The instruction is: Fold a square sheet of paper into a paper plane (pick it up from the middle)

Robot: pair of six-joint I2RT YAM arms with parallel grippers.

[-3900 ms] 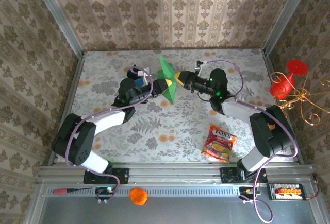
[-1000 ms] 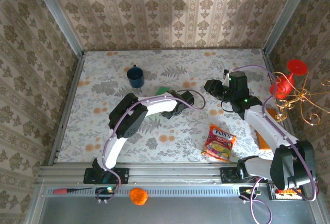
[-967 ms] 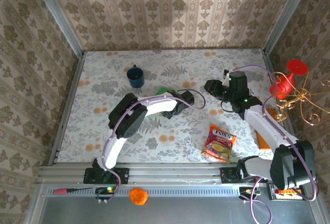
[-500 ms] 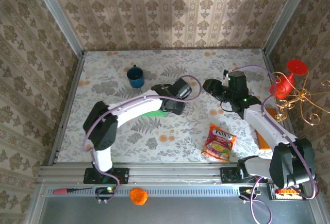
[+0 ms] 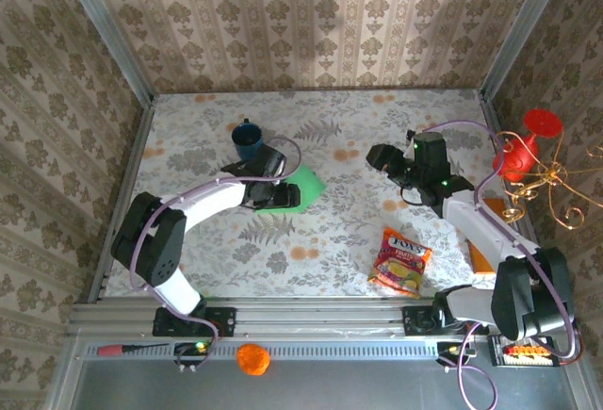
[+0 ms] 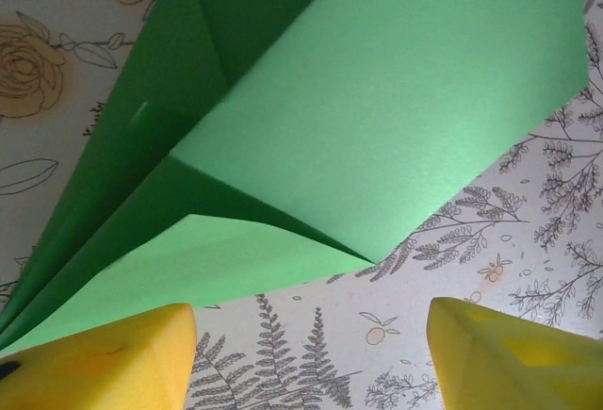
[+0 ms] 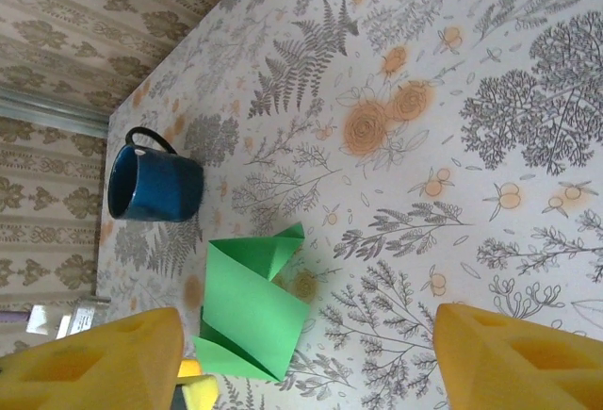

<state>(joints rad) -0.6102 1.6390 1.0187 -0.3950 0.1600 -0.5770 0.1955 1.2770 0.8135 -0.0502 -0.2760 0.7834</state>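
Floral table (image 5: 396, 127), viewed from above. Since half a second ago the left gripper (image 6: 306, 363) has drawn back toward the left edge, fingers spread wide, uncovering the paper plane (image 5: 303, 189). It is bright green, creased into layered pointed flaps, and lies flat left of centre, near the blue mug (image 5: 248, 139). Right gripper (image 7: 301, 358) hovers wide open.
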